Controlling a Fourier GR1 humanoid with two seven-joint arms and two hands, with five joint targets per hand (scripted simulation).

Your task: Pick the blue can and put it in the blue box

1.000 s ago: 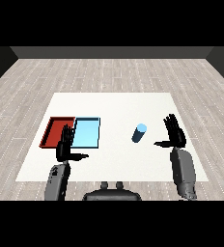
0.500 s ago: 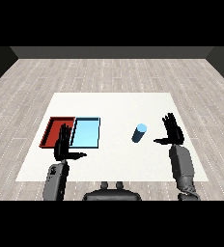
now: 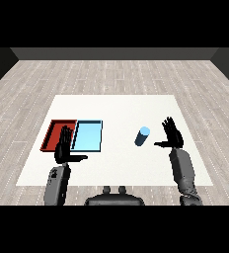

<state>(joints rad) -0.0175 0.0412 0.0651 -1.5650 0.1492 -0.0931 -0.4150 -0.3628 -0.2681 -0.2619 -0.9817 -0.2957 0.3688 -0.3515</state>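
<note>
Standing upright right of the frame's centre, the small blue cylindrical can [image 3: 142, 136] rests on the white desk [image 3: 116, 111]. Just right of it, apart, the right hand [image 3: 171, 135] spreads straight fingers. Left of centre lies the light blue tray [image 3: 88, 136] beside the red tray [image 3: 53, 134]; the left hand [image 3: 64, 149], fingers straight, overlaps them.

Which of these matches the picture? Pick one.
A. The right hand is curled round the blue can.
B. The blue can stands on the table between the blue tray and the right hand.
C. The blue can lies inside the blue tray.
B: the blue can stands on the table, right of the blue tray and left of the open right hand, which does not touch it.
</note>
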